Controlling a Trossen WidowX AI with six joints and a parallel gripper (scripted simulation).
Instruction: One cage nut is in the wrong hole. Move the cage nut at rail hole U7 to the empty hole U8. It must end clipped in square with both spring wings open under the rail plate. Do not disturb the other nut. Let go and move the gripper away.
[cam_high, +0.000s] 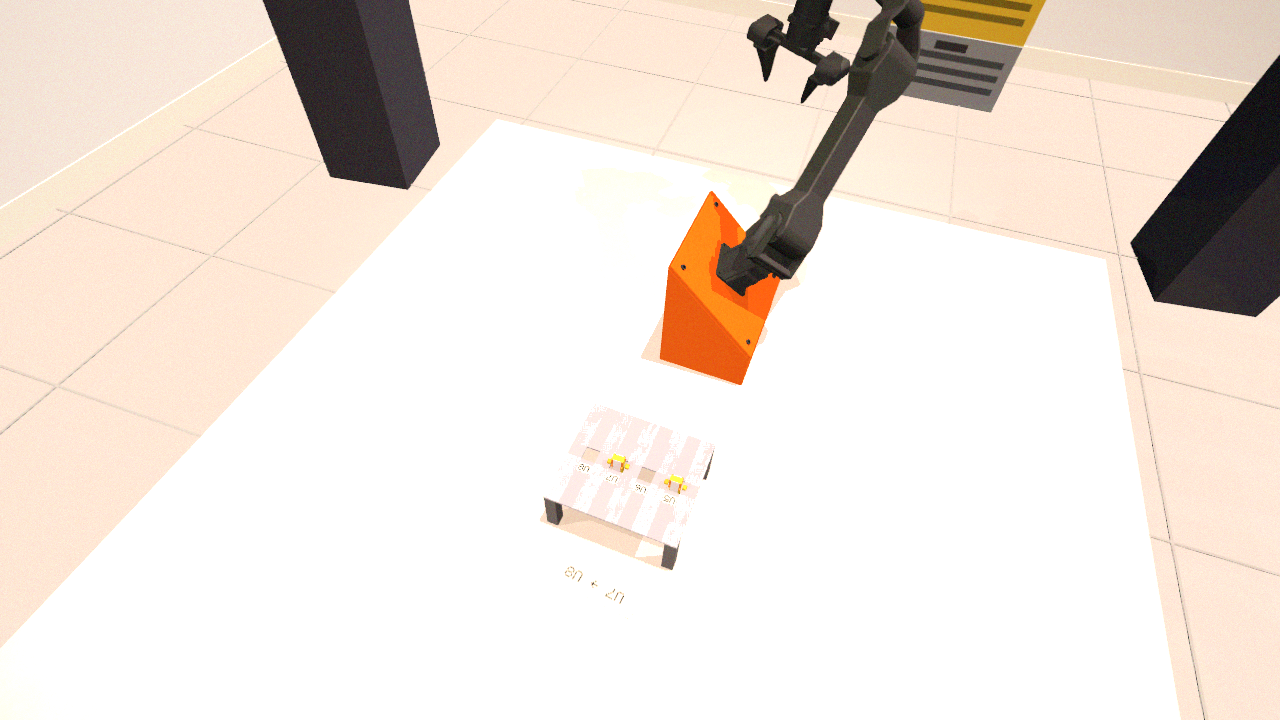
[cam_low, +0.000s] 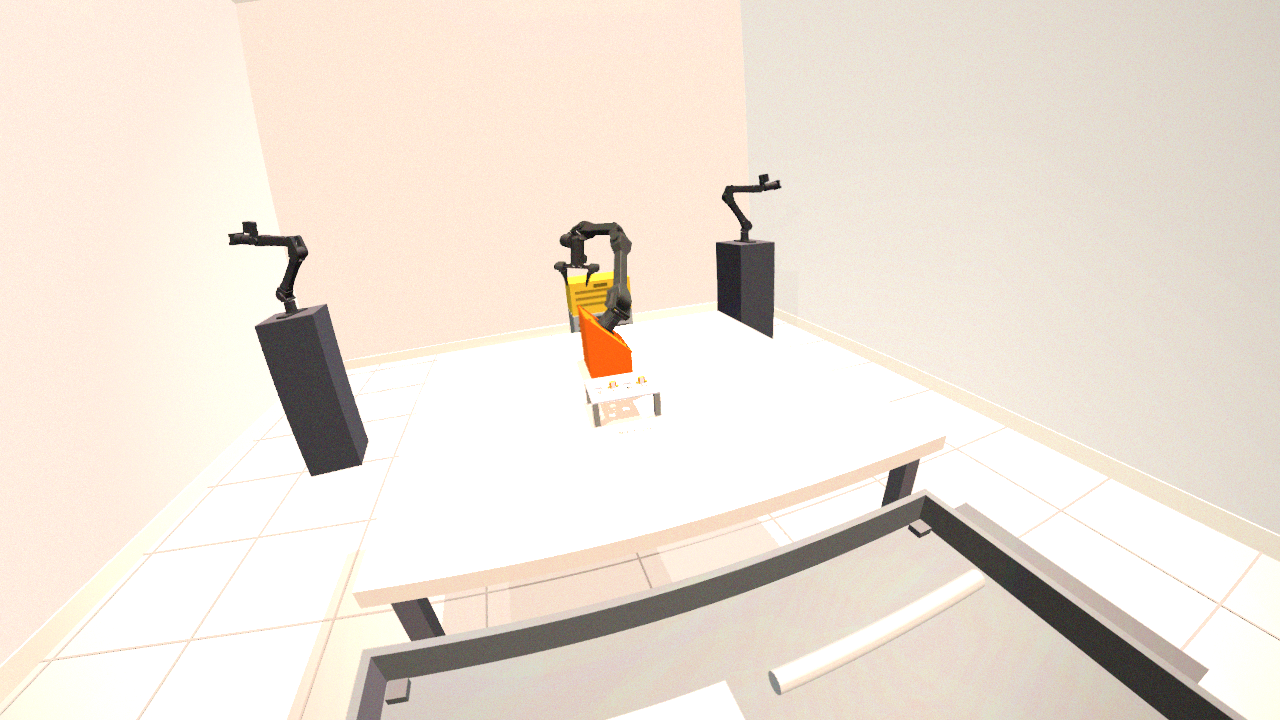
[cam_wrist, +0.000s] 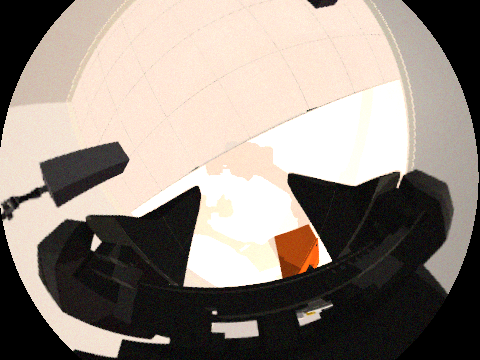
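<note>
The striped rail plate (cam_high: 646, 437) (cam_low: 626, 392) stands on short legs in front of the arm's base. One yellow cage nut (cam_high: 618, 462) (cam_low: 613, 384) is at hole U7. The other yellow nut (cam_high: 675, 483) (cam_low: 640, 379) is at hole U5. Hole U8 (cam_high: 590, 454) at the left end of the row is empty, as is hole U6 (cam_high: 647, 474). The undersides of the nuts are hidden. My gripper (cam_high: 785, 89) (cam_low: 576, 284) (cam_wrist: 244, 181) is open and empty, raised high behind the orange base, far from the plate.
The orange base block (cam_high: 702, 317) (cam_low: 608, 356) (cam_wrist: 295, 245) carries the arm behind the plate. Printed marks (cam_high: 593, 583) lie on the table in front of the plate. Dark pedestals (cam_high: 358, 98) (cam_low: 313, 394) (cam_low: 744, 282) stand beyond the table's sides, bearing other arms.
</note>
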